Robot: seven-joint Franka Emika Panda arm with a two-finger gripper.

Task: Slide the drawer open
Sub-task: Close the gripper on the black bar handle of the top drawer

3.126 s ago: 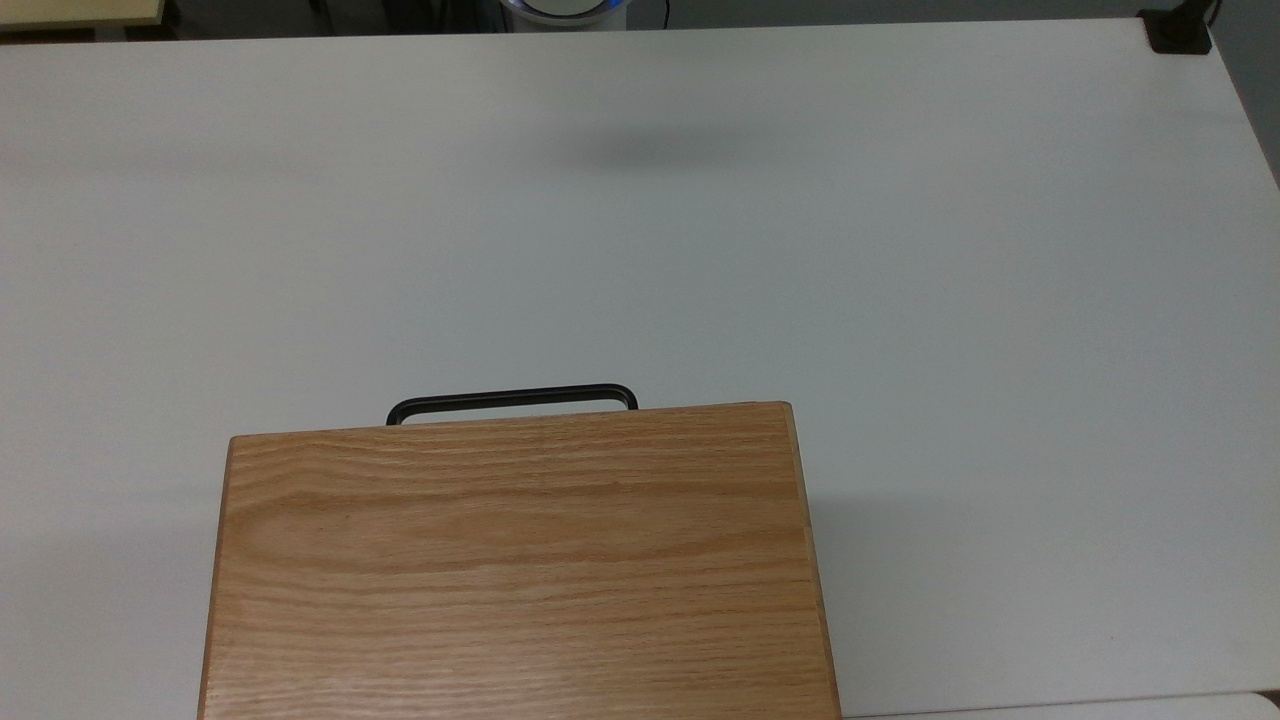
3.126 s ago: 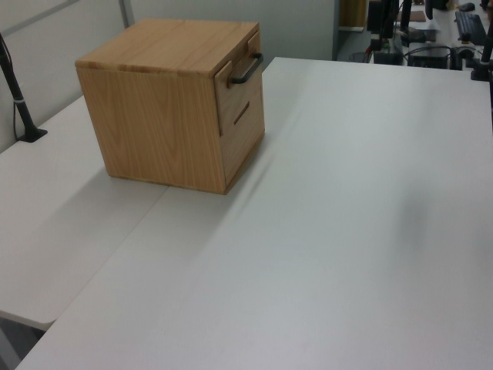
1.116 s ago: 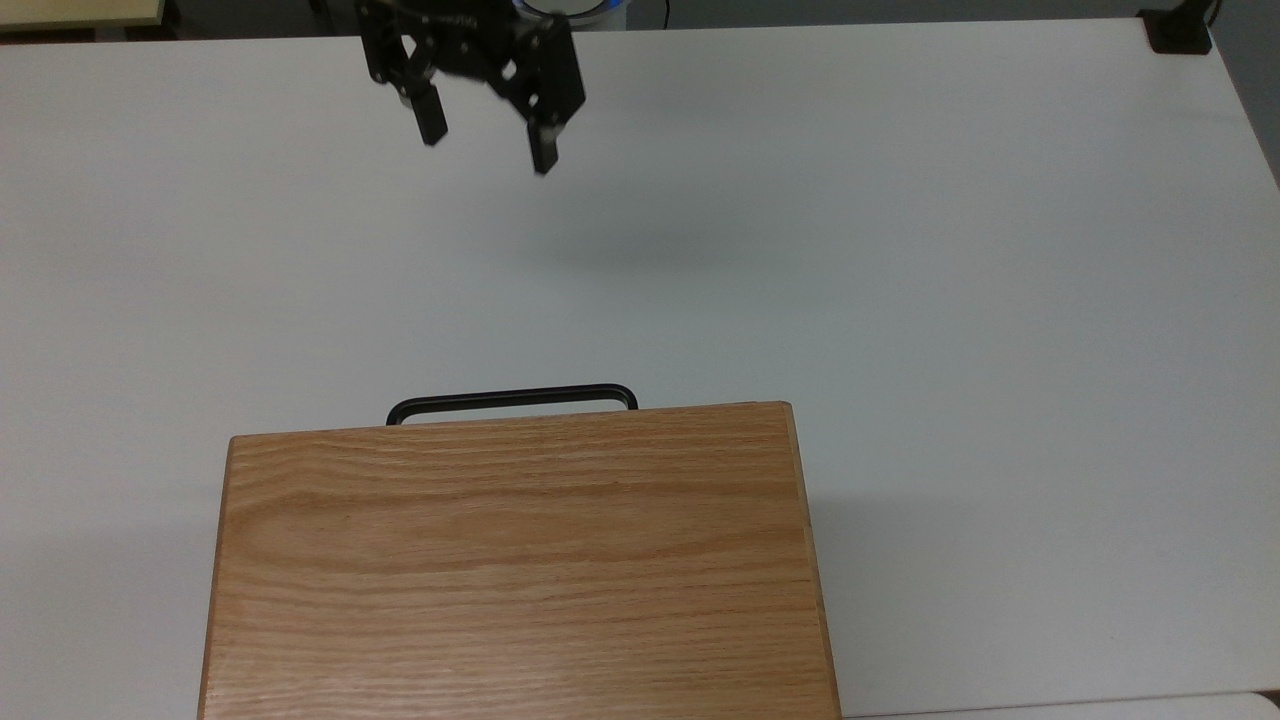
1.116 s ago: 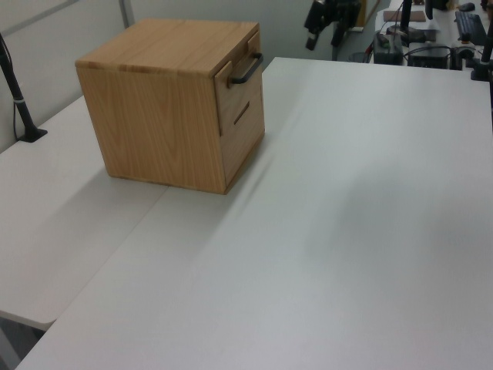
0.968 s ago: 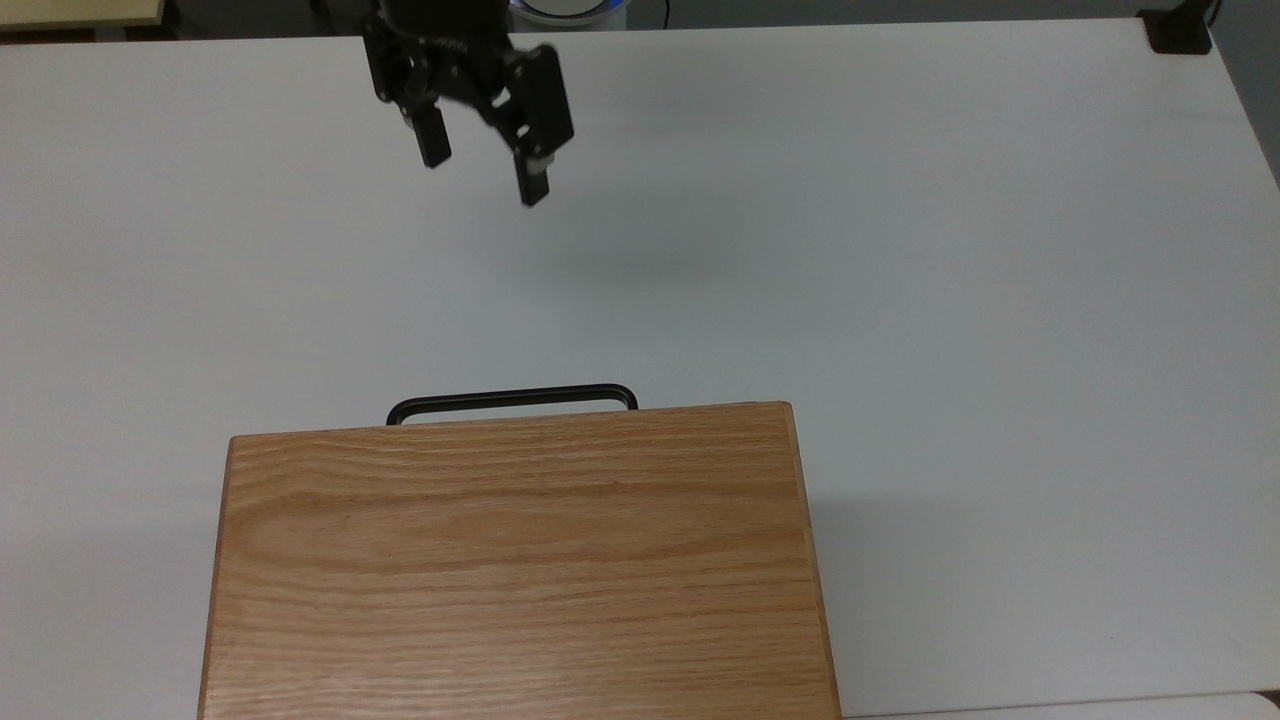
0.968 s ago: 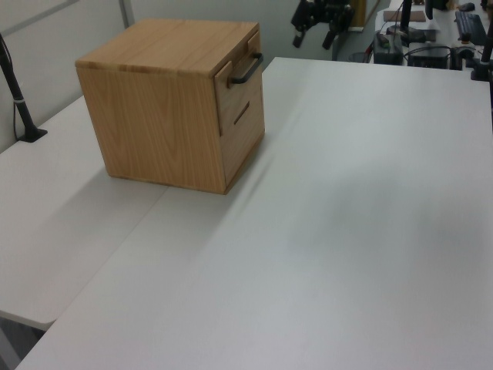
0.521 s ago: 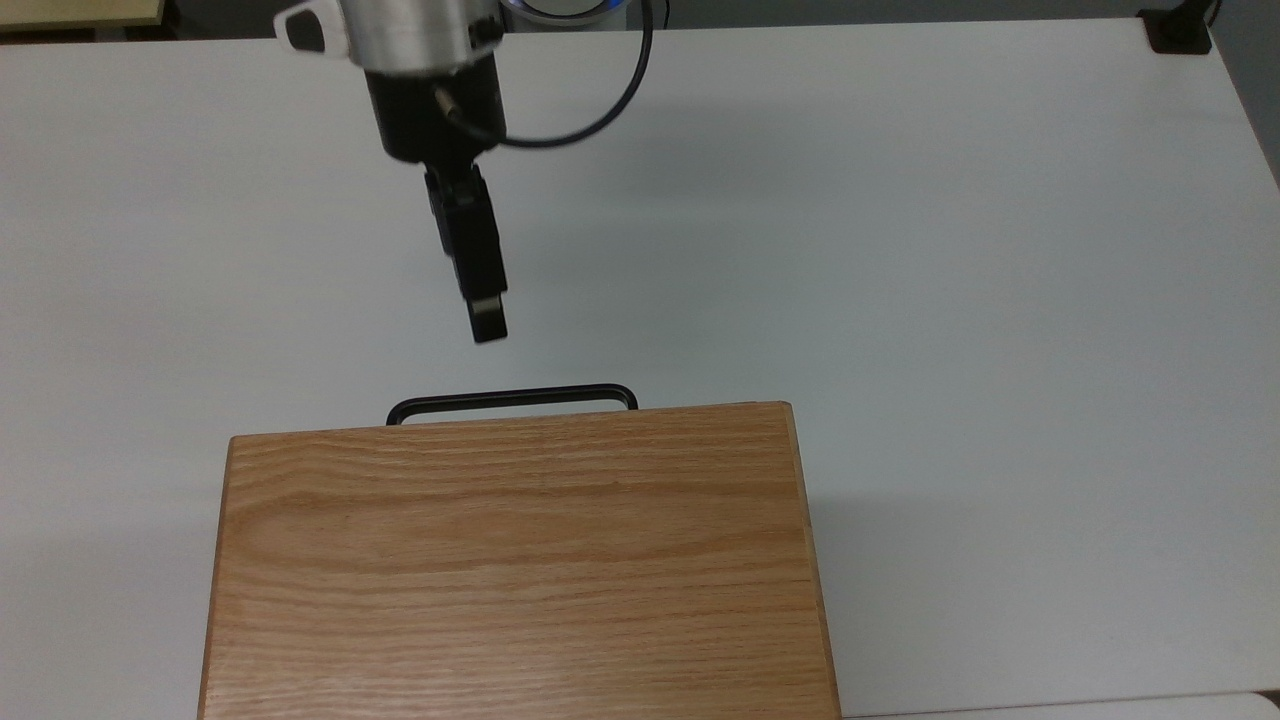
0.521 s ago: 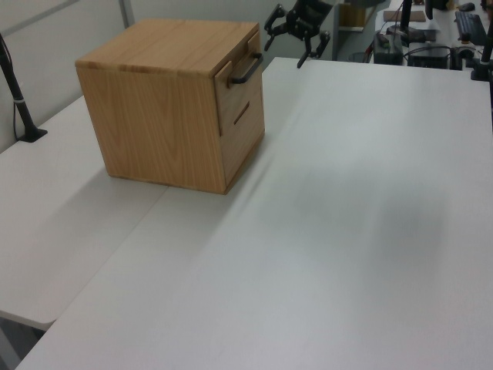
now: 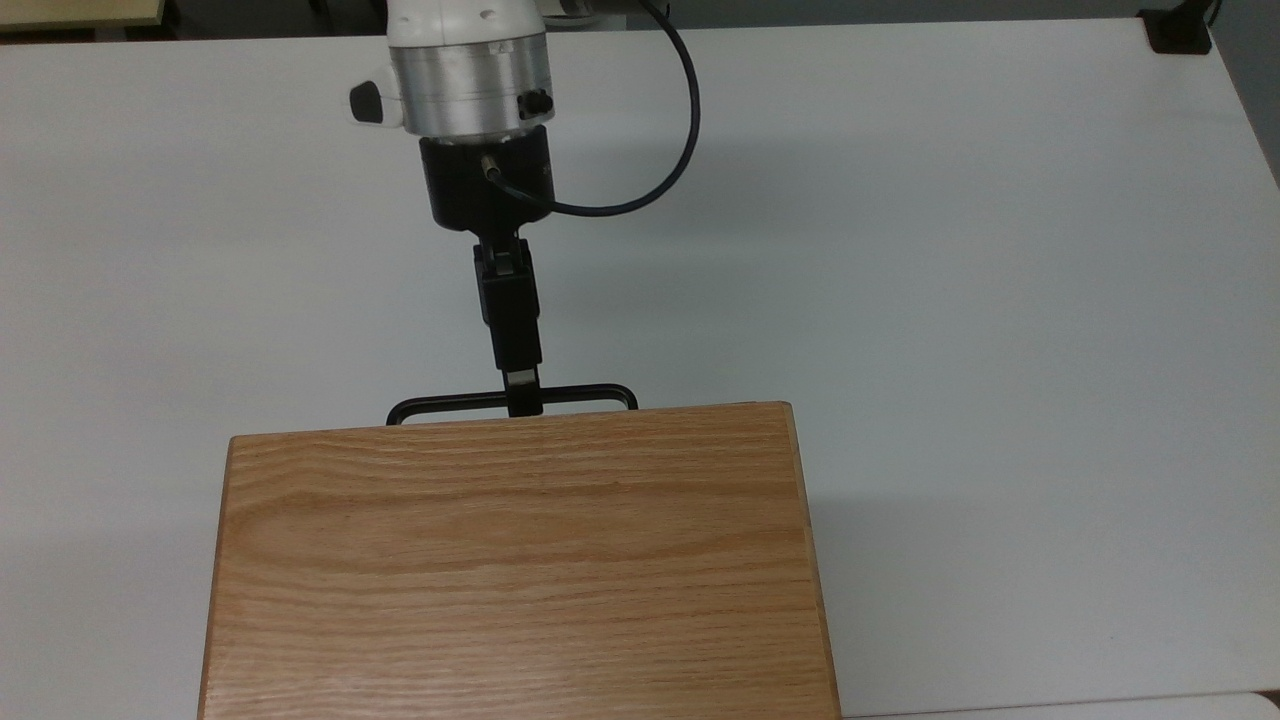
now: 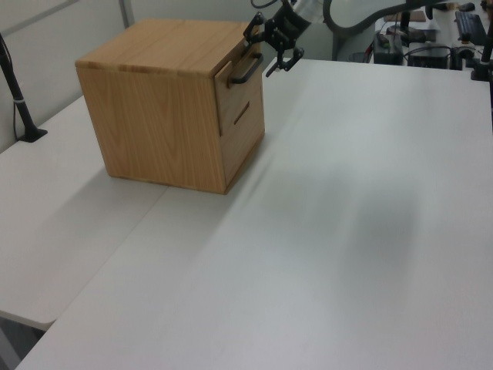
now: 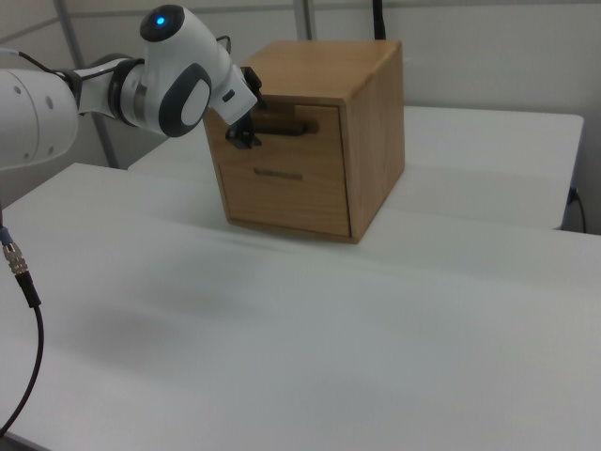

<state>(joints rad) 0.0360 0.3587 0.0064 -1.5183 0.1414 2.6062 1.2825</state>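
- Black two-finger gripper (image 9: 523,398) on the white and silver Panda arm (image 9: 468,70) is at the long black metal bar handle (image 9: 580,393) of the top drawer.
- Top view: one finger (image 9: 521,385) crosses the bar near its middle, tip reaching the edge of the cabinet's top.
- Left view: gripper (image 10: 266,58) sits right at the handle (image 10: 245,71); one finger (image 10: 255,25) is above the bar, another (image 10: 282,63) below and off to the left view's right. So the fingers are spread, bar about level with the gap, not pinched. Cannot tell whether anything touches the bar.
- Right view: gripper (image 11: 246,132) is mostly hidden behind the arm's wrist (image 11: 188,80); only dark finger parts show at the handle's (image 11: 286,130) end on the right view's left.
- The drawer with flat oak front panel (image 10: 237,81) lies directly ahead of the fingertips, front flush with the light oak box cabinet (image 11: 362,141). It is closed.
- Below the gripper, on the same cabinet face, a second oak drawer front with a thin dark recessed slot pull (image 11: 278,175), also closed.
- Wide oak-grain cabinet top (image 9: 520,560) lies beyond the fingertips, away from the arm.
- Cabinet stands on the plain white table (image 9: 950,250); the arm reaches over the bare table from the top view's upper edge.
- Black cable (image 9: 660,150) loops off the wrist behind the gripper, toward the top view's right.
- Black clamp post (image 10: 15,92) stands at the table edge well beyond the cabinet, on the left view's left.
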